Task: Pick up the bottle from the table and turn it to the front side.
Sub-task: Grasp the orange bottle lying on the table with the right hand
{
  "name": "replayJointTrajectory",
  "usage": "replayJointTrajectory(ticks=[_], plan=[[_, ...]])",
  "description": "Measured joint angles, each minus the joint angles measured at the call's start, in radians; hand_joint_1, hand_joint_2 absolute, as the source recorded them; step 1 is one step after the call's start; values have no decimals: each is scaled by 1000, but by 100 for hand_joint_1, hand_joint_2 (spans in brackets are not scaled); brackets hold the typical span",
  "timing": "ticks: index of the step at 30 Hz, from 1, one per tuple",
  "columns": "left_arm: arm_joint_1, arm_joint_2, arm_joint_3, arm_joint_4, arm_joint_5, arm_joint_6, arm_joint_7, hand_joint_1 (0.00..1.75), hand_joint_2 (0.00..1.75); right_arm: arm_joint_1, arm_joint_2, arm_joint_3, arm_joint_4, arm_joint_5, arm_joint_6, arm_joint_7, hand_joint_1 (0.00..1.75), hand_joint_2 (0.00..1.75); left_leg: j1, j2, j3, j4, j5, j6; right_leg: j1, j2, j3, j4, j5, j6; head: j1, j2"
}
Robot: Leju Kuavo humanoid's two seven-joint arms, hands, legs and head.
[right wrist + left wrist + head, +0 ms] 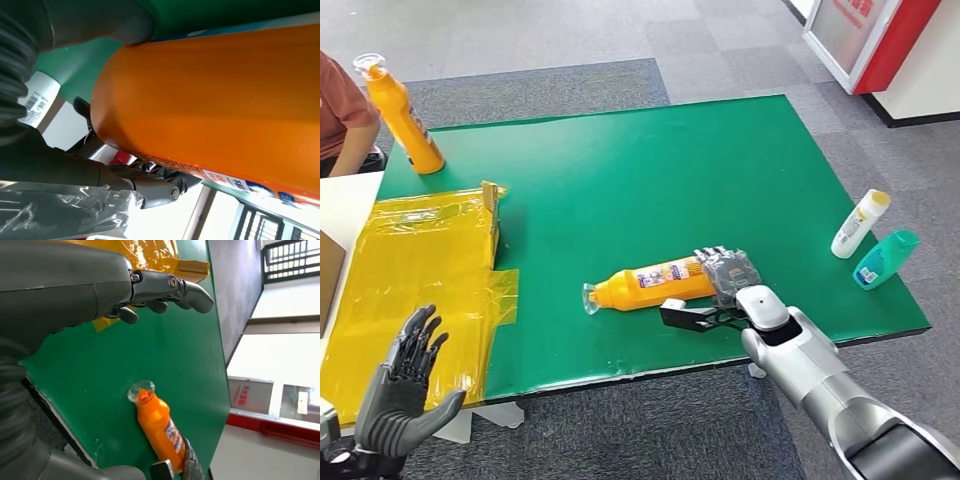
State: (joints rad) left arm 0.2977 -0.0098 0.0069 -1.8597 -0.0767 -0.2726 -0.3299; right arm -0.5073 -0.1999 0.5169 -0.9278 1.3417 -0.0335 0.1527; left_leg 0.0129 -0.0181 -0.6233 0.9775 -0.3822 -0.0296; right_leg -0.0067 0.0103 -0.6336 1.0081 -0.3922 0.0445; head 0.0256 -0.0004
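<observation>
An orange bottle [652, 283] with a clear cap lies on its side on the green table [660, 170], cap towards my left. My right hand [724, 290] grips its base end, with plastic-wrapped fingers [727, 268] over the far side and the thumb along the near side. In the right wrist view the orange bottle [211, 100] sits close against the hand, a finger [158, 187] beneath it. The left wrist view shows the same bottle [160, 427] lying on the green surface. My left hand [403, 385] hovers with fingers spread, holding nothing, over the table's near left corner; its fingers [170, 290] are outstretched.
A second orange bottle [403, 115] stands upright at the far left corner beside a person's arm [346, 115]. A yellow-taped box [410, 280] covers the left side. A white bottle [860, 222] and a teal bottle [886, 258] stand by the right edge.
</observation>
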Motion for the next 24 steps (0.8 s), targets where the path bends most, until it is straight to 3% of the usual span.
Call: replayJointTrajectory(ticks=[5, 12, 15, 24], plan=[[1, 5, 0, 0, 0, -1, -4, 0, 175, 8, 2, -12, -2, -95, -10, -38, 175, 175, 0, 0, 0, 0, 0, 0, 0, 0, 0, 0, 0, 0, 0, 0], [-5, 10, 0, 5, 35, -2, -40, 0, 175, 117, 28, -163, -124, -684, 84, -214, 175, 175, 0, 0, 0, 0, 0, 0, 0, 0, 0, 0, 0, 0, 0, 0], [-14, 11, 4, 5, 82, 0, -74, 0, 175, 167, 39, -224, -206, -872, 110, -255, 175, 175, 0, 0, 0, 0, 0, 0, 0, 0, 0, 0, -1, 0, 0, 0], [-41, 11, 10, 5, 147, -11, -87, 0, 175, 239, 51, -299, -344, -1007, 94, -305, 175, 175, 0, 0, 0, 0, -1, 0, -1, 0, 0, 0, -1, 0, 0, 0]])
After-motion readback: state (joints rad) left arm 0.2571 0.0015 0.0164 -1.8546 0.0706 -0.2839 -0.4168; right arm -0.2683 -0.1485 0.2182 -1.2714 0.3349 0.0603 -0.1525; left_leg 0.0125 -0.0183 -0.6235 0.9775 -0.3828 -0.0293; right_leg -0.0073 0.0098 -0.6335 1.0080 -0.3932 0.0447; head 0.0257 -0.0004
